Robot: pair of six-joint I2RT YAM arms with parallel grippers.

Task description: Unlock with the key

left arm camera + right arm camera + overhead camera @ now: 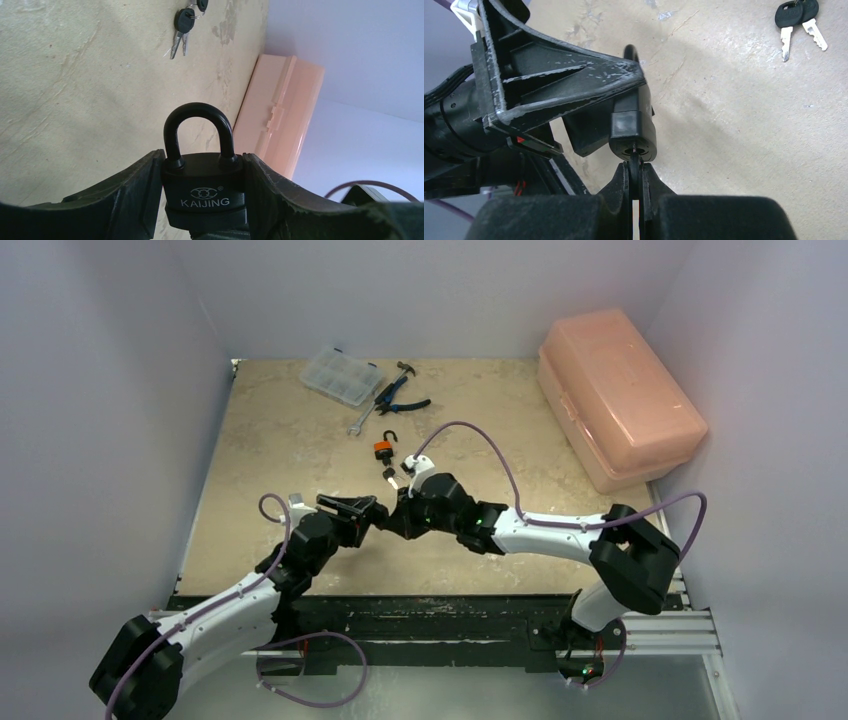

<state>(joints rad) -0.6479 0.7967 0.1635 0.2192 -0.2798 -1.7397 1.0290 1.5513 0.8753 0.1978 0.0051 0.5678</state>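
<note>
A black padlock [204, 192] marked KAIJING is clamped between the fingers of my left gripper [202, 156], held above the table with both legs of its shackle [199, 112] seated in the body. In the right wrist view the padlock's underside [633, 135] faces my right gripper [635, 172]. That gripper is shut on the black head of a key [634, 167] whose blade sits in the keyhole. In the top view the left gripper [365, 508] and right gripper [392, 515] meet tip to tip at the table's middle front, hiding the lock.
Two spare keys [389, 475] on a ring lie just beyond the grippers, with a small orange lock [381, 448] behind them. Farther back are a clear organizer box [342, 375], pliers [400, 398] and a wrench [362, 420]. A pink toolbox [620, 395] fills the back right.
</note>
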